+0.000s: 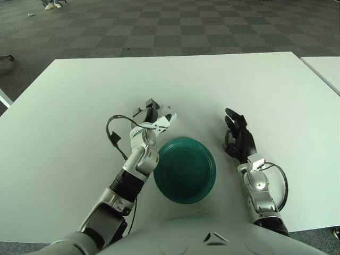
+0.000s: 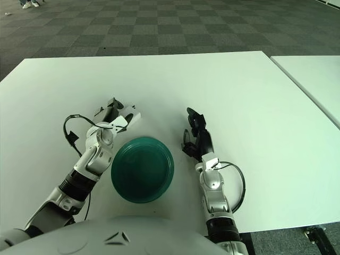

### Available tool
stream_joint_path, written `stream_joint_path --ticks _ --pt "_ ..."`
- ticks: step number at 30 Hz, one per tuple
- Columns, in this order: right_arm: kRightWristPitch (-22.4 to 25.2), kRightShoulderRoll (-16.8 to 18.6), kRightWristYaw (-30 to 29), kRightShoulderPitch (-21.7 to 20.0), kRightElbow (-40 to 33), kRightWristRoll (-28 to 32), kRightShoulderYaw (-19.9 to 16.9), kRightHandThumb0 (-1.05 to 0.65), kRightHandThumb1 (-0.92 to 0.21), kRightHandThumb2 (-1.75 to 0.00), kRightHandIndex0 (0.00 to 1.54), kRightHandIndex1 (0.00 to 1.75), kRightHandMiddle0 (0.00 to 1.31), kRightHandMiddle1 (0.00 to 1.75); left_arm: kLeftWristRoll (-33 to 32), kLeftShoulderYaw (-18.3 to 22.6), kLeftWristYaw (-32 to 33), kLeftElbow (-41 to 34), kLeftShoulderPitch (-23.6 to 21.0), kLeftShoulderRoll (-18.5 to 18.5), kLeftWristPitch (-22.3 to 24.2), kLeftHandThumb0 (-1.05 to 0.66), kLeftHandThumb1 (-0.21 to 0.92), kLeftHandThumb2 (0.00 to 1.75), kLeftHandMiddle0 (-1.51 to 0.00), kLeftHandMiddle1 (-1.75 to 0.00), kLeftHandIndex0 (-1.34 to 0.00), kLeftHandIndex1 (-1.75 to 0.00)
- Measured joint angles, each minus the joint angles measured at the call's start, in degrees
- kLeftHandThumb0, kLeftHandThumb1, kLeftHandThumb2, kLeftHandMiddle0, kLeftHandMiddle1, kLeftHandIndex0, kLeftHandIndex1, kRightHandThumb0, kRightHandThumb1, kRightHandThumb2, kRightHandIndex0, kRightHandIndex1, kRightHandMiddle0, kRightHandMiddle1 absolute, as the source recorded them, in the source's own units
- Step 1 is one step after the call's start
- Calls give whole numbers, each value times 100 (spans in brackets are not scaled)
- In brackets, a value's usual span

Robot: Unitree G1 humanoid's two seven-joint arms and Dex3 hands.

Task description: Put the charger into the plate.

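Note:
A round teal plate (image 1: pixel 185 170) lies on the white table (image 1: pixel 212 85), near its front edge, with nothing in it. My left hand (image 1: pixel 154 118) is just beyond the plate's far-left rim. Its dark fingers are curled around a small white charger (image 1: pixel 167 121), which sticks out toward the plate and is held a little above the table. My right hand (image 1: pixel 237 135) shows to the right of the plate, fingers relaxed and empty. In the right eye view the charger (image 2: pixel 127 119) is just above the plate's (image 2: pixel 142 169) upper-left rim.
A second white table (image 1: pixel 325 68) stands at the far right with a narrow gap between the two. Dark checkered carpet (image 1: pixel 159 26) lies beyond the table's far edge. A black cable loops (image 1: pixel 112 133) beside my left wrist.

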Motion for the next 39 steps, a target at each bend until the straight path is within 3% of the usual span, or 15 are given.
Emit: stream_joint_path --ticks 33,39 --pt "-63 48 -56 0 0 6 65 -78 -92 -90 17 0 0 50 96 -180 -212 249 -276 107 178 -105 92 78 0 -114 0 -123" --pt "-73 54 -61 0 0 12 65 -78 -92 -89 18 1 0 53 115 -225 -213 286 -296 132 178 -105 92 76 0 -118 0 -129"
